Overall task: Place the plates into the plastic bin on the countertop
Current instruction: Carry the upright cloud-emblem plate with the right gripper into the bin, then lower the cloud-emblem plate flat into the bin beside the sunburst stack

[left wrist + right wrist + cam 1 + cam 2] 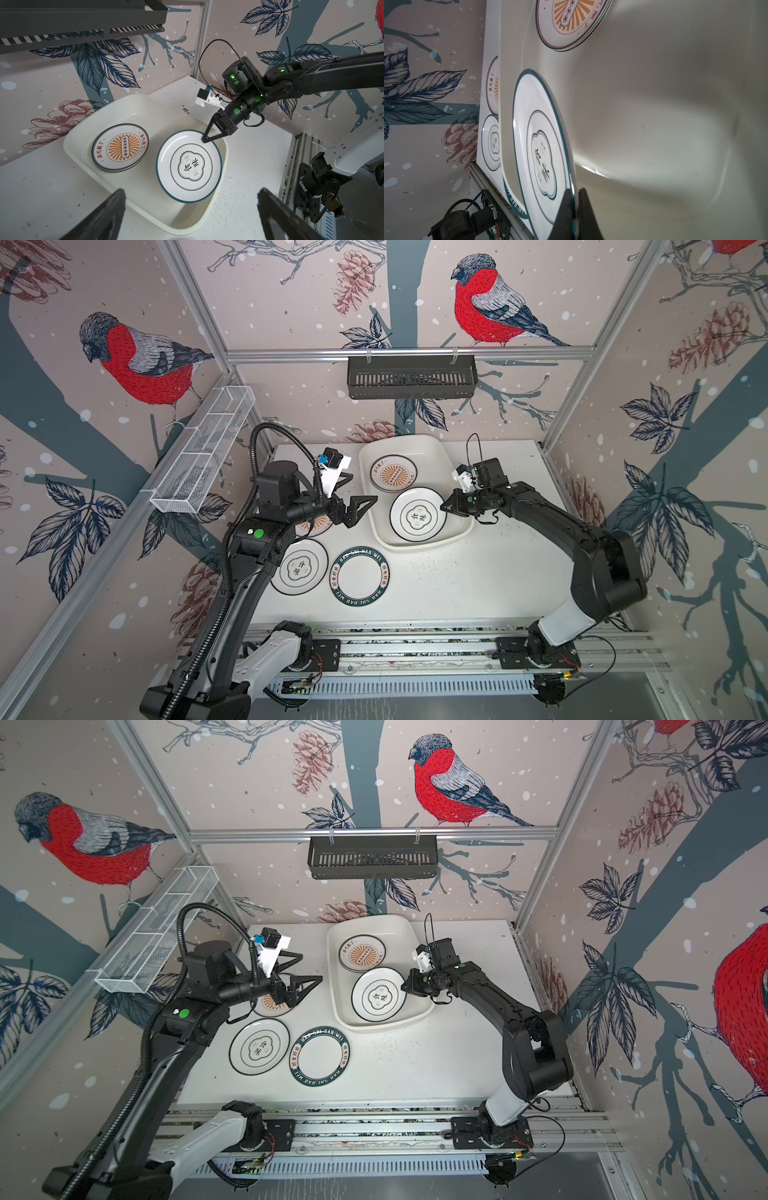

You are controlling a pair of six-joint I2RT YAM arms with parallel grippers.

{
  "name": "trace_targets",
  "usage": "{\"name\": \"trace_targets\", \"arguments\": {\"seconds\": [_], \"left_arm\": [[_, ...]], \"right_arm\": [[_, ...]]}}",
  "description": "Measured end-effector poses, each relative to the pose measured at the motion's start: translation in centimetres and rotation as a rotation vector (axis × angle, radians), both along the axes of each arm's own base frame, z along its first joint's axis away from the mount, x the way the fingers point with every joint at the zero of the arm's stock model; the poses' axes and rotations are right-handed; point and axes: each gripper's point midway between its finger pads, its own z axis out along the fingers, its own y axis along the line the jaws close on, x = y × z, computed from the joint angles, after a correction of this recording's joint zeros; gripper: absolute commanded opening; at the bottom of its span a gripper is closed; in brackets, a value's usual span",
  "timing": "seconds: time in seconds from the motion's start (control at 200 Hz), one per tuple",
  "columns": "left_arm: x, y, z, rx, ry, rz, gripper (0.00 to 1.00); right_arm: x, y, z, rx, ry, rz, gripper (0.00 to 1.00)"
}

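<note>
1. Closest to the front rail, two plates are seen lying flat on the countertop [457, 585]: a green-lettered plate [360, 577] and, just beside it on the left, an emblem plate [299, 567]. Whether their rims touch cannot be told.
2. Slightly farther back, a sunburst plate [315, 526] is laid on the countertop, largely hidden beneath the left arm.
3. Above that spot, the left gripper [364, 489] is held with its jaws spread wide and nothing between them. It is pointed toward the plastic bin [419, 546], just beside the bin's left wall.
4. Inside the nearer half of the bin, a held plate [417, 514] with a thin dark rim and central emblem is pinched at its right-hand edge by the right gripper [443, 506]. In the right wrist view the fingers [564, 212] are seen clamped on either face of the thin rim. The plate is tilted, with its gripped edge raised. Whether its lower edge rests on the bin cannot be judged.
5. In the farther half of the bin, a stack of sunburst plates [393, 473] is set flat on the floor, just beside the held plate.
6. Farthest back, a black slotted rack [411, 379] is hung on the rear rail, and a white wire basket [203, 450] is mounted along the left wall.
</note>
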Motion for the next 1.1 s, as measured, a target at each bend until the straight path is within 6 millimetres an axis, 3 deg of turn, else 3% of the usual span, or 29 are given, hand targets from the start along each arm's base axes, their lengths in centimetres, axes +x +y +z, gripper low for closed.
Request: {"name": "trace_targets", "arguments": {"seconds": [0.33,0.54,1.101], "left_arm": [[0.3,-0.1,-0.4,-0.010,0.031,0.004,0.98],[0.4,-0.1,-0.6,-0.008,0.038,0.005,0.98],[0.7,0.1,-0.7,-0.002,0.037,0.022,0.98]], "right_arm": [[1.3,0.8,-4.8,-0.045,0.060,0.035,0.01],[1.7,1.0,-6.8,-0.054,0.077,0.048,0.01],[2.9,1.6,-8.4,-0.020,0.091,0.077,0.11]]}}
